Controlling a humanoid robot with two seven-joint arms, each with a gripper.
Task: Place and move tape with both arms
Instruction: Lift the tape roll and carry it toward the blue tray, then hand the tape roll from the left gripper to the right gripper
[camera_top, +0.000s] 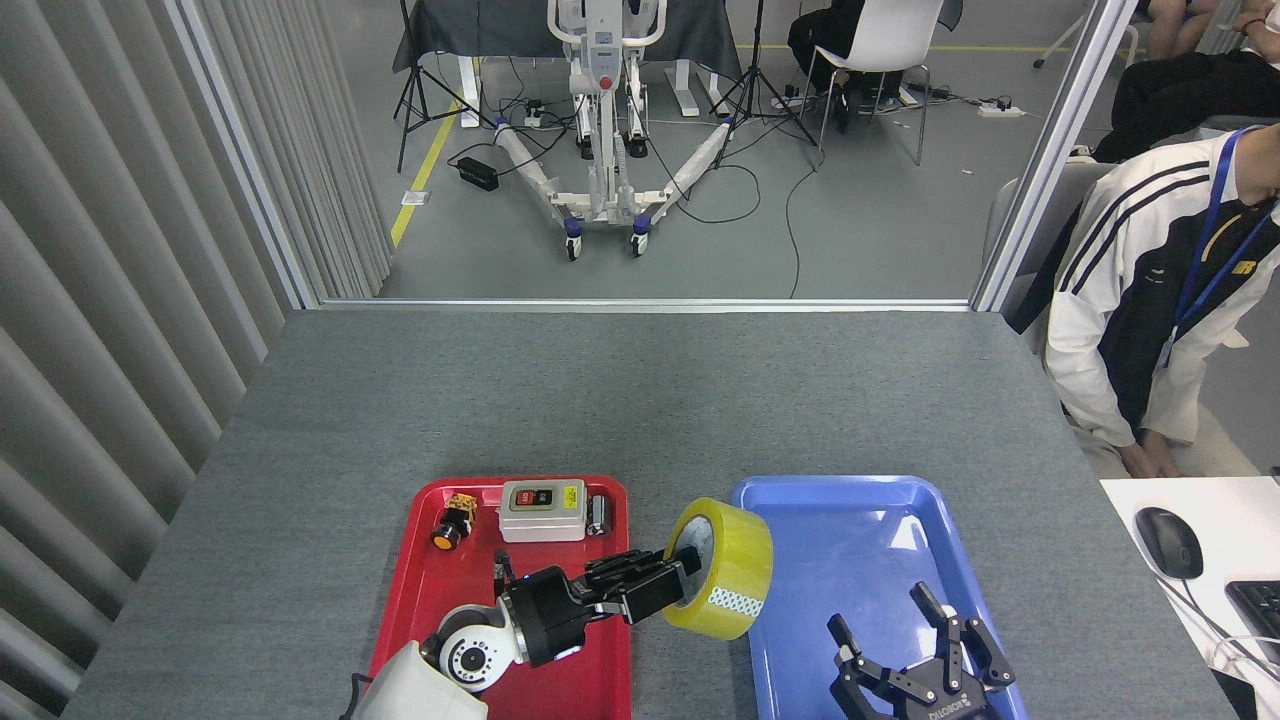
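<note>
Head view: the left gripper (668, 582) is clamped on the tape (722, 567), with one finger through the centre hole and the others against the roll's wall. The tape is held clear of any surface, tilted on edge, over the strip of grey table (640, 400) between the red tray (600, 690) and the blue tray (850, 540), with its right edge overlapping the blue tray's left rim. From the tape, the red tray lies at 9 o'clock and the blue tray at 3 o'clock. The right gripper (925, 640) sits at about 4 o'clock from the tape, low over the blue tray's near end, fingers spread wide apart and holding nothing. In the red tray's far end, at roughly 10 o'clock from the tape, rest a grey switch box (542, 509), a small dark cylindrical part (598, 515) just beside it, and a yellow-and-black pushbutton (452, 522). A person (1150, 300) in a white-and-black jacket sits at the table's right edge.
</note>
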